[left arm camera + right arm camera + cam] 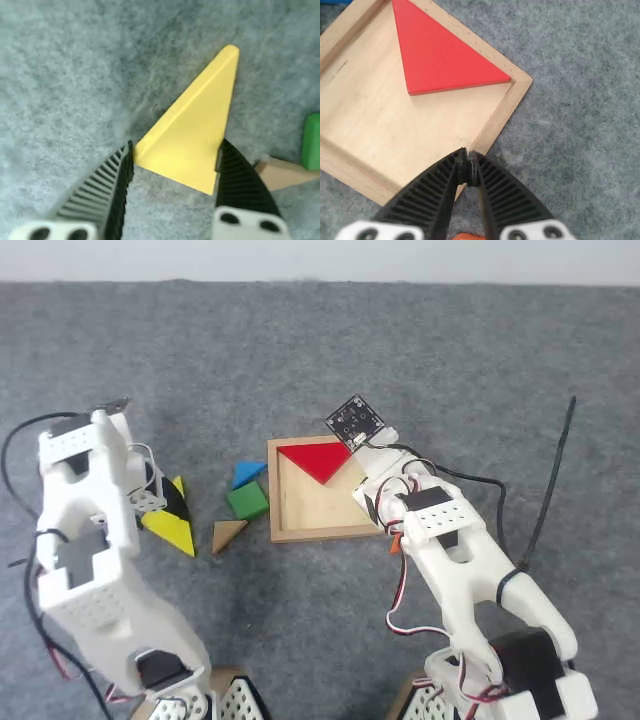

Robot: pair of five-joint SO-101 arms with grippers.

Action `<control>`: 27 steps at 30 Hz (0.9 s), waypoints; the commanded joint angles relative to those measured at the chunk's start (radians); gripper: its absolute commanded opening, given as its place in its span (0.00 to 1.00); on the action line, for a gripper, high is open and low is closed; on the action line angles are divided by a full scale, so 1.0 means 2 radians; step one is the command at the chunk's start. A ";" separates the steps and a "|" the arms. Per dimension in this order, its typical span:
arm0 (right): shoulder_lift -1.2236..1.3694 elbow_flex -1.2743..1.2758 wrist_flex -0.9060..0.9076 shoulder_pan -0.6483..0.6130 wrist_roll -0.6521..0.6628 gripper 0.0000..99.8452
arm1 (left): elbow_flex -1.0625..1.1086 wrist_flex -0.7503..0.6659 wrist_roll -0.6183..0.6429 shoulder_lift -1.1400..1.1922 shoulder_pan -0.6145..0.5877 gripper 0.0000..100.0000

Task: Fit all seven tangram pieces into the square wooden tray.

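The yellow triangle [192,130] lies on the grey mat with my left gripper [175,150] part open around its wide end, one finger on each side. From above, that gripper [165,502] sits over the yellow triangle [172,528] at the left. The square wooden tray [320,533] holds a red triangle [318,458] in its far corner. My right gripper [468,165] is shut with nothing in it, its tips over the tray rim [520,85] near the red triangle [437,55]. It shows at the tray's right side [366,490].
Between the yellow triangle and the tray lie a blue triangle [247,473], a green square [247,501] and a tan triangle [228,533]. A thin black rod [550,490] stands at the right. Open mat stretches behind and in front of the tray.
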 commanded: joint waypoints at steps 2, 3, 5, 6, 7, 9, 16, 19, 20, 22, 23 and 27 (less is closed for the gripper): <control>-0.028 -0.005 -0.006 -0.002 0.007 0.01 | 0.050 -0.020 0.009 -0.063 0.041 0.20; -0.029 -0.005 -0.006 -0.002 0.007 0.01 | 0.059 -0.020 0.010 -0.076 0.051 0.20; -0.029 -0.005 -0.005 -0.002 0.013 0.01 | 0.072 -0.020 0.010 -0.100 0.068 0.20; -0.029 -0.005 -0.005 -0.002 0.018 0.01 | 0.076 -0.020 0.011 -0.107 0.075 0.20; -0.029 -0.005 -0.005 -0.002 0.019 0.01 | 0.079 -0.020 0.015 -0.115 0.082 0.20; -0.029 -0.005 -0.004 -0.002 0.019 0.01 | 0.083 -0.020 0.028 -0.127 0.096 0.20; -0.029 -0.005 -0.004 -0.002 0.019 0.01 | 0.084 -0.015 0.044 -0.157 0.145 0.20; -0.029 -0.005 -0.004 -0.002 0.019 0.01 | 0.085 -0.015 0.060 -0.170 0.159 0.20; -0.029 -0.005 -0.004 -0.002 0.019 0.01 | 0.085 -0.015 0.061 -0.175 0.163 0.20; -0.029 -0.005 -0.004 -0.002 0.019 0.01 | 0.085 -0.004 0.063 -0.184 0.174 0.20; -0.029 -0.005 -0.004 -0.002 0.019 0.01 | 0.085 -0.001 0.063 -0.189 0.180 0.20; -0.029 -0.005 -0.004 -0.002 0.019 0.01 | 0.085 0.002 0.063 -0.199 0.200 0.20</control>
